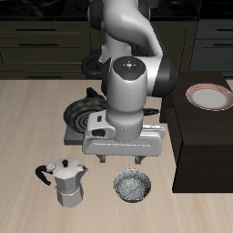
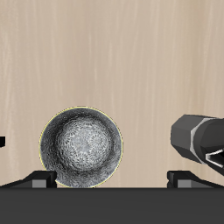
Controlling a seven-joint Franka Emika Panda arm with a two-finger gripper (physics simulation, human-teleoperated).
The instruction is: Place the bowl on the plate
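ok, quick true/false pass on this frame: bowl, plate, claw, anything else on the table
1. The bowl already sits on the plate. False: the bowl rests on the wooden table near its front edge, while the plate is farther back on a dark raised surface.
2. The claw hovers above the bowl without holding it. True.
3. A moka pot stands beside the bowl. True.
4. The bowl has food in it. False: the wrist view shows only its bare speckled inside.
5. The frying pan lies on the plate. False: it sits behind the arm, apart from the plate.
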